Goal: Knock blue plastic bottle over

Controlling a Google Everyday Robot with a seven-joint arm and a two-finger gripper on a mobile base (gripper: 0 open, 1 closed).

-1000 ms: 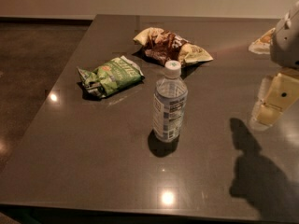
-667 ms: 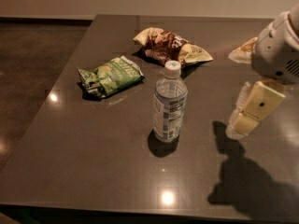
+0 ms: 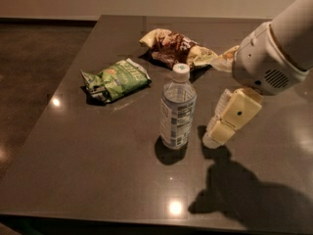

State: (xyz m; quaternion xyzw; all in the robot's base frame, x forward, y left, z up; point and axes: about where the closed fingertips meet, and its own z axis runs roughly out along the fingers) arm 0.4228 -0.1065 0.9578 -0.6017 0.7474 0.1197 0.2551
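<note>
Gripper (image 3: 213, 139) position: low over the table (image 3: 93, 175), on the right side, angled down and to the left from the white arm (image 3: 274, 53) that enters from the upper right corner. Its cream-coloured tip sits just beside the blue plastic bottle (image 3: 177, 106), on the bottle's right, level with the lower part of the body. A narrow gap shows between the two; they are not touching. The gripper is fully open.

Bottle position: upright near the middle of the dark table, white cap on top, pale printed label around the body. A small shadow lies at its base.

Other items: a green snack bag (image 3: 116, 80) lies flat to the left of the bottle and a little farther away. A brown snack bag (image 3: 178, 49), crumpled, lies on the far side of the bottle, its right end passing behind the arm. Both bags are well apart from the gripper.

A large shadow (image 3: 244, 195) of the arm falls on the near right part of the table. Dark floor (image 3: 29, 72) lies to the left.
</note>
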